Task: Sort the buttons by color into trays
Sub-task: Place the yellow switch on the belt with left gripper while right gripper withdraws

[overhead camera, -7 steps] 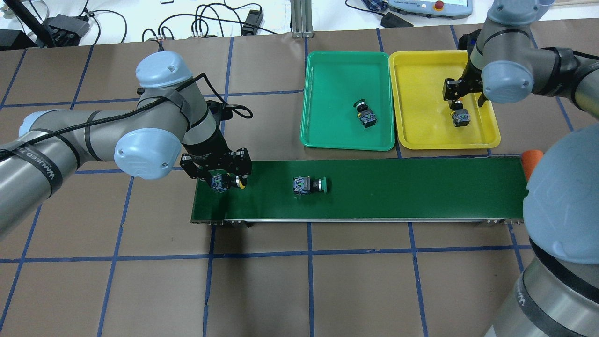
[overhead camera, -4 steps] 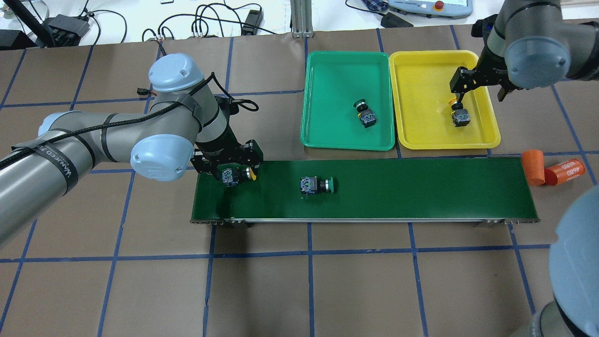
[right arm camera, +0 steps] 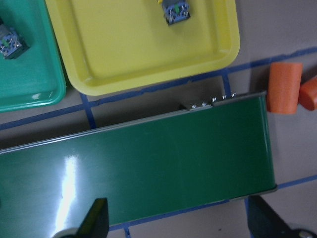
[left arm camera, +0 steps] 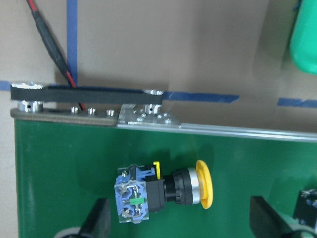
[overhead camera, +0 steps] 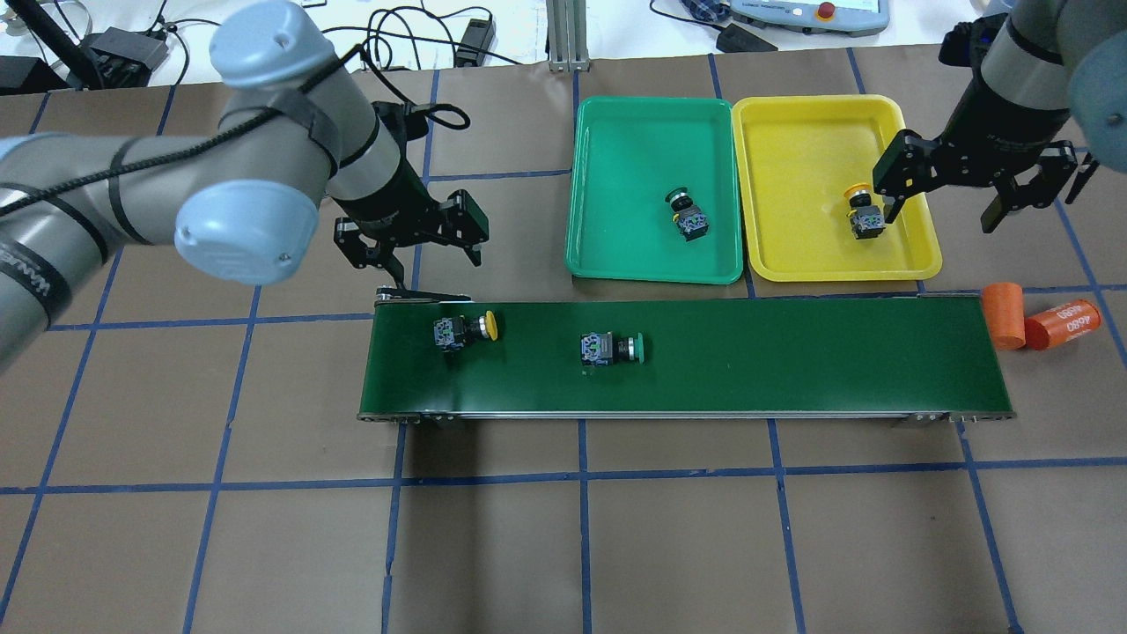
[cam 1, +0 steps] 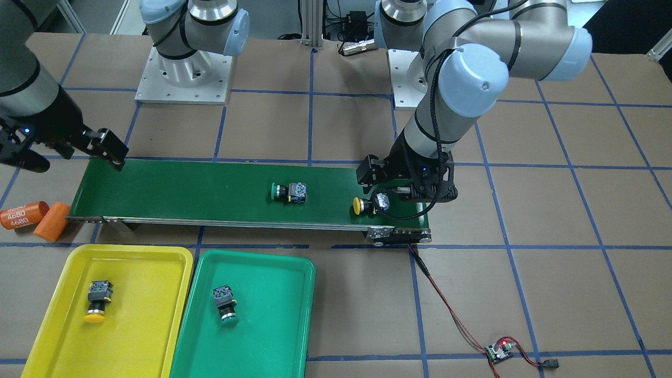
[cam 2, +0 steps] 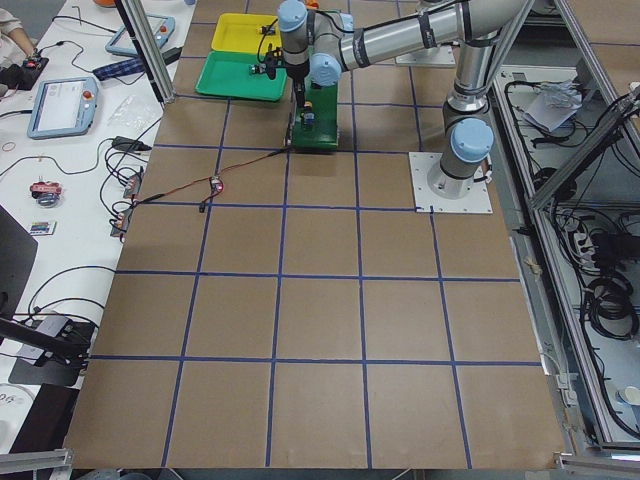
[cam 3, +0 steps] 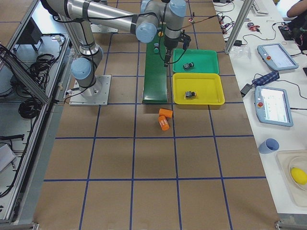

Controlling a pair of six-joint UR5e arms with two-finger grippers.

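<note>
Yellow button [overhead camera: 467, 331] lies on its side at the conveyor belt's [overhead camera: 792, 352] left end, long axis along the belt. Left gripper [overhead camera: 410, 245] hovers above it, wide and empty, clearly nearer. Right gripper [overhead camera: 977, 198], wide too, is off by the yellow tray [overhead camera: 792, 238].

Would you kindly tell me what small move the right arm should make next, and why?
Probably bring the right tool over the belt toward the green button: that tool is open and empty, and the button lies unsorted on the belt.

Dark-green conveyor belt [overhead camera: 792, 357]; two orange cylinders [overhead camera: 1004, 314] beside its end
</note>
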